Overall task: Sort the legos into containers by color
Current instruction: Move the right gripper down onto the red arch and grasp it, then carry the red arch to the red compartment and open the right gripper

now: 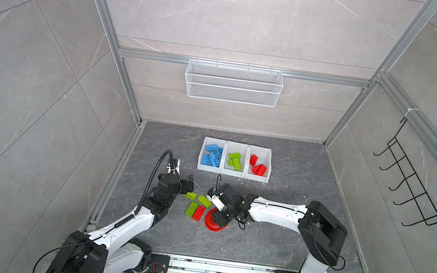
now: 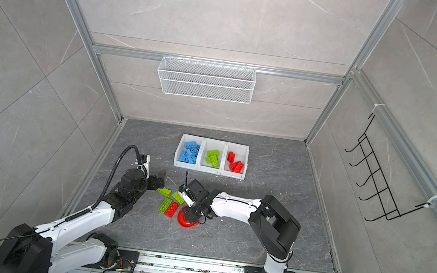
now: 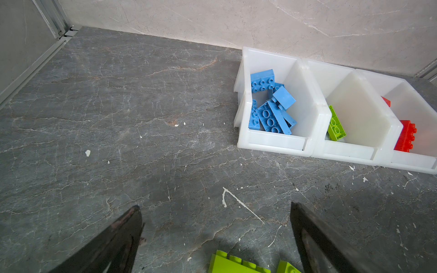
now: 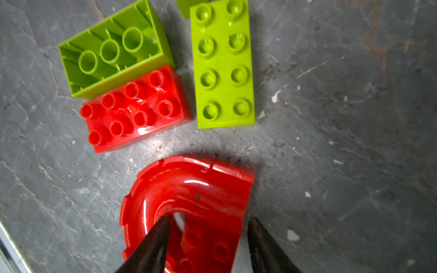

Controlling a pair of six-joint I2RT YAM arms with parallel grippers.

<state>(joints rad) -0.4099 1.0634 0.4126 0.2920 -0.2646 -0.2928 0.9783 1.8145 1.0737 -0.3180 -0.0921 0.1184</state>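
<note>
Here, left tool spread wide over floor, right tool straddling red arch, grip unclear.

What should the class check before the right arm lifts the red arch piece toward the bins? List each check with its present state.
1. Right gripper straddles one leg of the red arch: ok.
2. Both fingers pressed firmly against that leg: cannot tell.
3. Red brick and studded green brick lie apart from the arch: ok.
4. Bin with red bricks has room left: ok, only a few pieces inside.
5. Left gripper open and empty: ok.
</note>
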